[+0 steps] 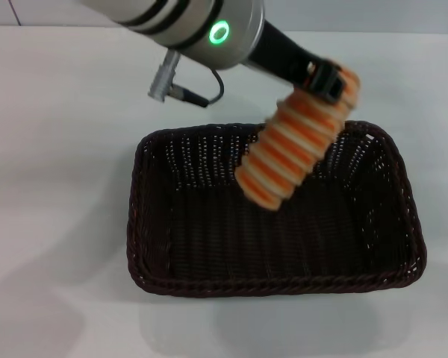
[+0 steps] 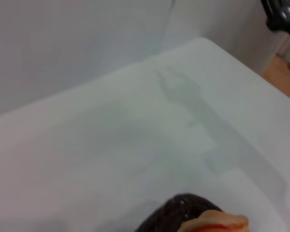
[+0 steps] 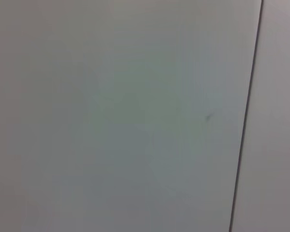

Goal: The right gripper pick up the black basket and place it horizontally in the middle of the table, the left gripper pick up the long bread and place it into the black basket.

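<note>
The black basket [image 1: 276, 280] lies lengthwise across the middle of the white table [image 1: 60, 149]. My left gripper [image 1: 327, 80], on the arm with the green ring, reaches in from the back and is opening at the upper end of the long bread [image 1: 295, 149]. The bread hangs tilted, its lower end down inside the basket above the floor. In the left wrist view a bit of the basket rim [image 2: 171, 215] and the bread's end [image 2: 217, 223] show at the picture's edge. My right gripper is out of view; its wrist view shows only a plain pale surface.
A grey cable plug [image 1: 164, 83] hangs off the left arm above the table behind the basket. The table's far edge and a dark object [image 2: 282, 17] show in the left wrist view.
</note>
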Robot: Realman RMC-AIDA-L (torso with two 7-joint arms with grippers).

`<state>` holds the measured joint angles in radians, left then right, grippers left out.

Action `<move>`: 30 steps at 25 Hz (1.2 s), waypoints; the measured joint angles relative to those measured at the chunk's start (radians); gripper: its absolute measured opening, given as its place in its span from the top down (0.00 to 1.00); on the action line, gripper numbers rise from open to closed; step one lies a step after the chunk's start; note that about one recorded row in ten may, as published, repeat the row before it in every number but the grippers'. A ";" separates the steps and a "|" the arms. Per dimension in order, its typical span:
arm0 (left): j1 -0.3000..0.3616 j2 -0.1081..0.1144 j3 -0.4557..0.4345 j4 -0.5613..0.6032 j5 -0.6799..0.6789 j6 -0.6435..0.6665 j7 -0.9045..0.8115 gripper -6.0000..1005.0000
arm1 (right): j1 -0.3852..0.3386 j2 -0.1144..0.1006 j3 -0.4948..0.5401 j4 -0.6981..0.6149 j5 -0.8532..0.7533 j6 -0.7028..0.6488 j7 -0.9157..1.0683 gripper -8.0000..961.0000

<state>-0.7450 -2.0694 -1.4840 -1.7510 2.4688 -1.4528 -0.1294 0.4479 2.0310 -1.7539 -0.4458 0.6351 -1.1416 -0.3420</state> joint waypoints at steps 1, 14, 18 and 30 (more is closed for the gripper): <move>0.006 0.000 0.001 0.002 -0.005 0.000 0.001 0.74 | -0.001 0.000 0.000 -0.001 0.000 0.000 0.000 0.64; 0.091 0.004 -0.005 -0.007 0.068 0.061 0.003 0.19 | -0.001 0.004 0.008 -0.005 0.000 -0.003 0.000 0.64; 0.241 0.006 -0.006 -0.016 0.170 0.294 0.039 0.13 | -0.001 0.010 0.027 -0.015 0.000 -0.003 0.000 0.64; 0.676 0.010 0.072 0.262 0.180 1.582 0.197 0.13 | 0.006 0.049 0.067 -0.030 0.006 -0.014 -0.003 0.64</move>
<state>-0.0686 -2.0598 -1.4117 -1.4887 2.6484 0.1289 0.0679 0.4542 2.0802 -1.6872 -0.4762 0.6412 -1.1551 -0.3448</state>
